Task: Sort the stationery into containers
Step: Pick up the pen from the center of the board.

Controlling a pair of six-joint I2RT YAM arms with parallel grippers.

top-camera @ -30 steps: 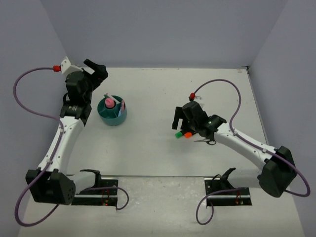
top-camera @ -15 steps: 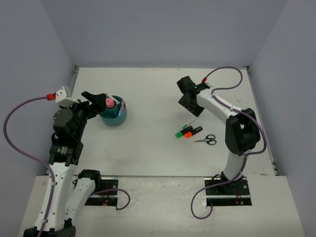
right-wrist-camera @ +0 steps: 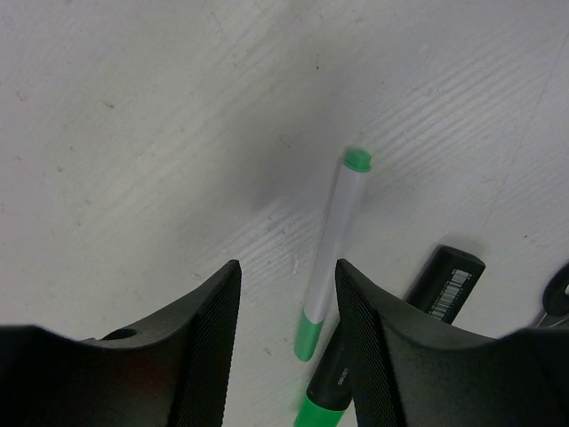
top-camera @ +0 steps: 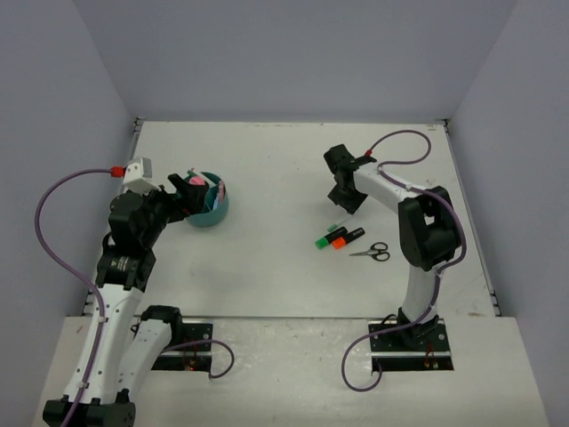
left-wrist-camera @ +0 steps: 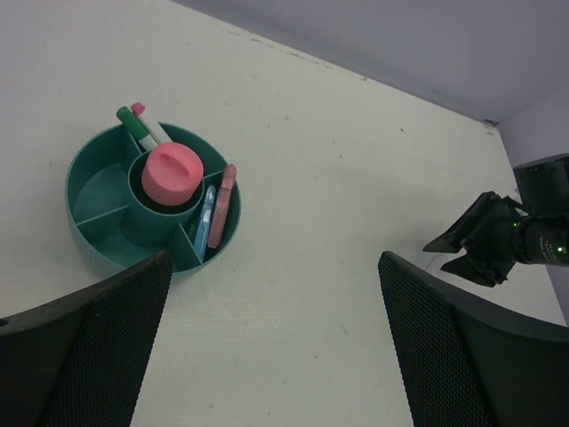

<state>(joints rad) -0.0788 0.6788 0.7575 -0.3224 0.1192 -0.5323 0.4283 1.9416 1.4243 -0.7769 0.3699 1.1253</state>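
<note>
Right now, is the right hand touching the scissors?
Apart. The top view shows the right hand well away from the scissors, with table surface between them.

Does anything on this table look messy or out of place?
Nothing is spilled or broken. A white pen, green highlighter, orange highlighter and scissors lie loose on the table, away from the teal organiser.

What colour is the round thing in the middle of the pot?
Pink. The stubby tube sits in the teal organiser's centre; clearest in the left wrist view.
</note>
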